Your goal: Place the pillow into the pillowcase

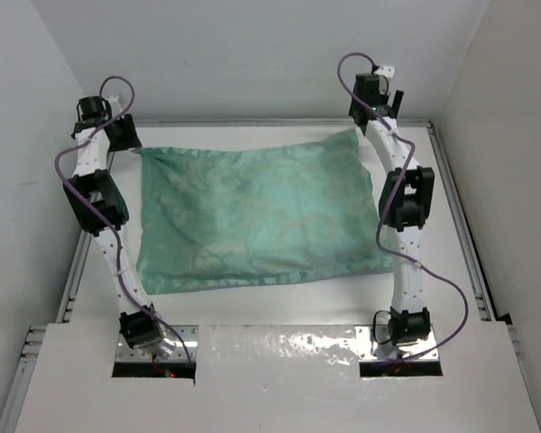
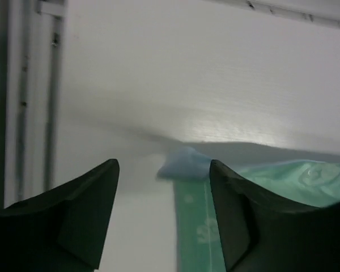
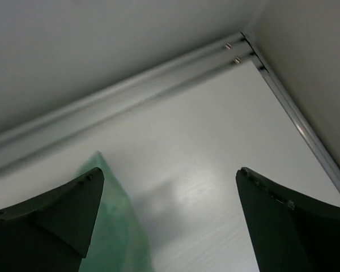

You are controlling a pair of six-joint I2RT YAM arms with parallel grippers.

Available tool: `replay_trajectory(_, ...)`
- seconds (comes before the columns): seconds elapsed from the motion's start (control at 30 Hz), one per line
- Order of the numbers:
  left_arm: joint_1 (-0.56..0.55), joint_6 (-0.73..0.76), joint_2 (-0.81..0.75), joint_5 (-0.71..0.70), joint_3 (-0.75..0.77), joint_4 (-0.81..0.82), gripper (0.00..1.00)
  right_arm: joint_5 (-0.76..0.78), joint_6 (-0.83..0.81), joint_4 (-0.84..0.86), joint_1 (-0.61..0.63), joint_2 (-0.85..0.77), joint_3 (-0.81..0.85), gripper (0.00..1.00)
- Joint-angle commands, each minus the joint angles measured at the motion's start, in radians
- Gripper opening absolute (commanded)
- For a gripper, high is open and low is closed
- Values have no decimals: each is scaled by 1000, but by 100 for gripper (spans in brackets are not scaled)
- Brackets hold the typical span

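The sea-green pillowcase (image 1: 252,216) lies flat on the white table (image 1: 446,207), filling the space between my two arms. No white pillow shows anywhere. My left gripper (image 1: 122,133) is open and empty above the case's far left corner. In the left wrist view that gripper (image 2: 163,164) frames a light blue corner tip (image 2: 184,164) and a green hem (image 2: 198,226). My right gripper (image 1: 371,95) is open and empty above the far right corner. In the right wrist view it (image 3: 170,170) has green fabric (image 3: 110,226) by its left finger.
White walls enclose the table at the back and on both sides. Metal rails (image 3: 158,79) run along the table's far edge and right edge (image 1: 460,225). A white cover plate (image 1: 279,361) spans the near edge around the arm bases.
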Motion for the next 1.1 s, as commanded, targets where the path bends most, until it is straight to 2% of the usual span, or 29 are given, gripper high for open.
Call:
replay_trajectory(0.0,12,-93,-16,-188,73,273,69,207,-24,264,-14,-119,-127,99)
replay_trajectory(0.1,6,-76,16,-240,156,228,95,215,-5,203,-23,-193,-154,99)
replay_trajectory(0.17,6,-59,-20,-248,106,210,98,143,-36,131,-23,-233,-157,99)
replay_trajectory(0.2,6,-44,-83,-248,74,199,99,103,-41,33,-23,-292,-168,99)
replay_trajectory(0.27,6,-22,-186,-224,-15,170,100,-53,-56,-106,-23,-375,-267,99)
replay_trajectory(0.3,6,13,-221,-207,-49,129,100,-120,-67,-144,-23,-477,-319,99)
replay_trajectory(0.33,6,31,-255,-167,-118,107,100,-270,-97,-173,-23,-534,-453,99)
replay_trajectory(0.4,6,103,-352,-136,-224,26,100,-369,-87,-233,-23,-707,-600,99)
replay_trajectory(0.43,6,133,-381,-124,-261,-2,100,-370,-12,-233,-23,-766,-755,99)
replay_trajectory(0.5,6,208,-461,-98,-333,-83,100,-330,79,-218,-23,-878,-908,99)
replay_trajectory(0.53,6,235,-482,-89,-403,-111,100,-321,132,-209,-23,-986,-983,99)
replay_trajectory(0.63,6,289,-564,-76,-553,-175,100,-235,240,-167,-23,-1174,-1293,99)
replay_trajectory(0.73,6,300,-643,-118,-745,-137,100,-170,301,-141,-23,-1289,-1454,99)
replay_trajectory(0.9,6,276,-784,-147,-992,-34,100,-121,338,-169,-23,-1438,-1553,99)
replay_trajectory(1.07,6,259,-829,-115,-1068,-7,100,-112,327,-196,-23,-1497,-1588,99)
